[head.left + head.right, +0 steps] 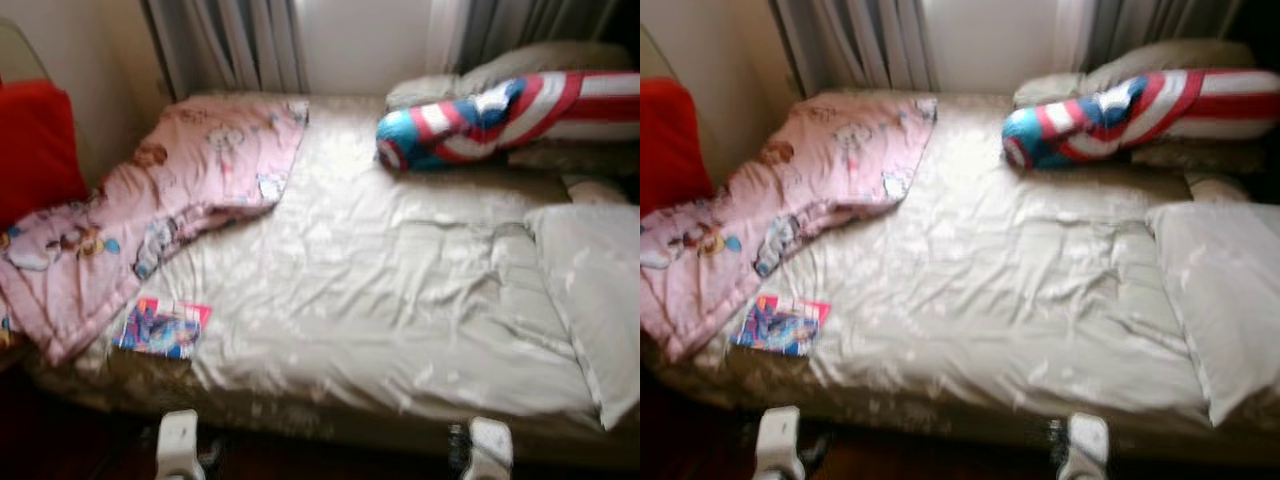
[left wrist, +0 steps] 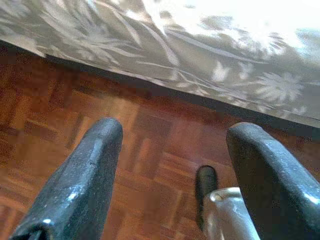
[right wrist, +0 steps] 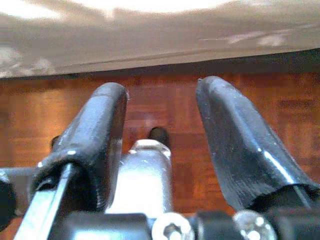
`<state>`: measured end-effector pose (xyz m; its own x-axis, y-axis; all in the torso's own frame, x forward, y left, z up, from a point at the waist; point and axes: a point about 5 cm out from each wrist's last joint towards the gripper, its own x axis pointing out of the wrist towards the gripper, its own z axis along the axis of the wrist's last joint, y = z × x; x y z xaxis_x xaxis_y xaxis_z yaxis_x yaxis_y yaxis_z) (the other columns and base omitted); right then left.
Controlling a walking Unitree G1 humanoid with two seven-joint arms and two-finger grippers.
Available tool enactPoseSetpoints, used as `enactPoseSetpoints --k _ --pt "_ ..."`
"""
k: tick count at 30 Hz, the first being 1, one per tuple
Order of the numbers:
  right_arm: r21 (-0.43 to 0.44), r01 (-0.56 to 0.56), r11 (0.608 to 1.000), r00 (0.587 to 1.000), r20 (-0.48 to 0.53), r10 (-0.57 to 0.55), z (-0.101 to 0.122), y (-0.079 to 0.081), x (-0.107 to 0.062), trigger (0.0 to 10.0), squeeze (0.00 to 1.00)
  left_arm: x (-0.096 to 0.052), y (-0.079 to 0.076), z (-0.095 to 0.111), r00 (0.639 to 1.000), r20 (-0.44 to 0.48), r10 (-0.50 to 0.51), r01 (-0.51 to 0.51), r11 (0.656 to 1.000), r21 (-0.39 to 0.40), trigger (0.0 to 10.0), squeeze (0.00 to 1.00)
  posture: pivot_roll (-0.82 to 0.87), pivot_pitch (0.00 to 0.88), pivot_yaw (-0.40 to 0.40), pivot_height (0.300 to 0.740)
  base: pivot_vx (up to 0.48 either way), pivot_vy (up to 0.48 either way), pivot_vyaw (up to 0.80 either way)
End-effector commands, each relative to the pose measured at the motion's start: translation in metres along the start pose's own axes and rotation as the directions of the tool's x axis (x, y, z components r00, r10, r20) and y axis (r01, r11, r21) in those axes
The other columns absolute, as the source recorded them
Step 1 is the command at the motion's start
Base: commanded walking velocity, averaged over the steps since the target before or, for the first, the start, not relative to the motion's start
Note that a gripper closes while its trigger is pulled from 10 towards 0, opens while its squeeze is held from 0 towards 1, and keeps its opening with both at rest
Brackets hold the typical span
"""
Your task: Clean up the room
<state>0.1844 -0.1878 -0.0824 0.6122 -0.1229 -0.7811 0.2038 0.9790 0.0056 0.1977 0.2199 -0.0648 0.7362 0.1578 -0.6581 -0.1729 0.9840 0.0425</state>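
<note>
Facing the bed (image 1: pixel 380 300), both arms are moving, left end effector (image 2: pixel 170 165) and right end effector (image 3: pixel 160 130) released; next, reach the book (image 1: pixel 162 327) at eight o'clock

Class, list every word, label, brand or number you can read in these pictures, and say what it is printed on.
No text can be read.
Colourful book on the bed: cover print too blurred to read.
Pink blanket: cartoon pictures, any lettering too blurred.
Star-and-stripe cushion: pattern, no words.

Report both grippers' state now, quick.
Left gripper: open, holding nothing, above the wooden floor.
Right gripper: open, holding nothing, near the bed edge.
</note>
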Motion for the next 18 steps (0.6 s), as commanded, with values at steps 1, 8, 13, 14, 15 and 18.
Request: enactPoseSetpoints --k 1,8,13,14,15,18 --pt "-0.002 0.022 1.000 1.000 -0.012 -0.022 -0.0036 -0.0090 -0.0010 10.0 0.00 -0.0015 -0.0004 -0.0054 1.000 -0.022 0.009 -0.009 1.000 -0.005 10.0 0.00 -0.03 0.071 0.045 0.740 0.000 0.382 0.00" --pt "-0.006 0.016 1.000 1.000 -0.012 -0.016 -0.0040 -0.0085 -0.0012 10.0 0.00 -0.0012 -0.0030 -0.0055 1.000 -0.024 0.008 -0.009 1.000 -0.007 10.0 0.00 -0.03 0.073 0.045 0.740 0.000 0.384 0.00" --pt "-0.018 0.014 1.000 1.000 -0.015 -0.014 -0.0049 -0.0093 -0.0014 10.0 0.00 -0.0010 -0.0047 -0.0054 1.000 -0.025 0.007 -0.007 1.000 -0.012 10.0 0.00 -0.04 0.075 0.042 0.740 0.000 0.382 0.00" --pt "-0.022 0.013 1.000 1.000 -0.015 -0.014 -0.0050 -0.0097 -0.0014 10.0 0.00 -0.0010 -0.0051 -0.0054 1.000 -0.025 0.007 -0.007 1.000 -0.013 10.0 0.00 -0.04 0.076 0.040 0.740 0.000 0.382 0.00" --pt "-0.026 0.012 1.000 1.000 -0.015 -0.012 -0.0050 -0.0100 -0.0015 10.0 0.00 -0.0010 -0.0056 -0.0055 1.000 -0.025 0.007 -0.007 1.000 -0.014 10.0 0.00 -0.04 0.077 0.040 0.740 0.000 0.382 0.00" --pt "-0.039 0.009 0.999 1.000 -0.015 -0.009 -0.0052 -0.0121 -0.0017 10.0 0.00 -0.0010 -0.0083 -0.0062 1.000 -0.027 0.007 -0.008 1.000 -0.021 10.0 0.00 -0.05 0.078 0.030 0.740 0.000 0.384 0.00"
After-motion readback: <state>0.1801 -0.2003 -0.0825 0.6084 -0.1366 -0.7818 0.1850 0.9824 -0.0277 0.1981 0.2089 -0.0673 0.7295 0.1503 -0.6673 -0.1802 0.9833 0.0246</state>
